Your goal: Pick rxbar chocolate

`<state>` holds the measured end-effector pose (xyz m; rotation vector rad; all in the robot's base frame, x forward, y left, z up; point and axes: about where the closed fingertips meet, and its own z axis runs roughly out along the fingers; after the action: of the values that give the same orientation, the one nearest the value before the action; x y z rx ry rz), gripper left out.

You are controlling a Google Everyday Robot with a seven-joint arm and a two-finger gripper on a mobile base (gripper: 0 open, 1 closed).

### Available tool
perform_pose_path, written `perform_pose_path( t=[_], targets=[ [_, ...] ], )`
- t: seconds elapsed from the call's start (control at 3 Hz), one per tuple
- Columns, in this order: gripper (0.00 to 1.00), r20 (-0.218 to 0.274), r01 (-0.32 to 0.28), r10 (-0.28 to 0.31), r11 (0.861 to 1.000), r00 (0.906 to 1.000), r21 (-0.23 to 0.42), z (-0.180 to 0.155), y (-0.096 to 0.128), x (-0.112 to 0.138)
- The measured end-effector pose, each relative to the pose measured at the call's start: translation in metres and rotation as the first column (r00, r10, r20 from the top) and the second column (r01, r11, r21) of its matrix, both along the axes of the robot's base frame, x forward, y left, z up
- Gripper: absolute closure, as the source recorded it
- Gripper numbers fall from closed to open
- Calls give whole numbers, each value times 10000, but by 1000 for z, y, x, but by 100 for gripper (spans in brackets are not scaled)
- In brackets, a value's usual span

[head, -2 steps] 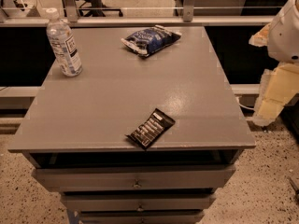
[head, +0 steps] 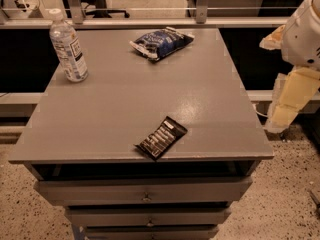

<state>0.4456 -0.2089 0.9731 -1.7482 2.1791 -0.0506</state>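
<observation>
The rxbar chocolate is a flat black bar with white text. It lies at an angle near the front edge of the grey table, a little right of the middle. My gripper hangs on the white and cream arm off the table's right side. It is level with the front half of the table, well apart from the bar, and holds nothing that I can see.
A puffy blue snack bag lies at the back middle of the table. A clear water bottle stands at the back left. Drawers sit below the tabletop. A rail and chairs are behind the table.
</observation>
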Motion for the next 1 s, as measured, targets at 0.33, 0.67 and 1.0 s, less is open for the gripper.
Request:
perform_pose_path(
  t=[0.33,0.67,1.0],
  targets=[
    [0,86,-1219,1216,9901,9925,694,-17,29,-1],
    [0,173,-2564,2567,9549,9663,1495,-45,62,-11],
    [0,94,-3356,3413,9184,9399,2094,-72,92,-20]
  ],
)
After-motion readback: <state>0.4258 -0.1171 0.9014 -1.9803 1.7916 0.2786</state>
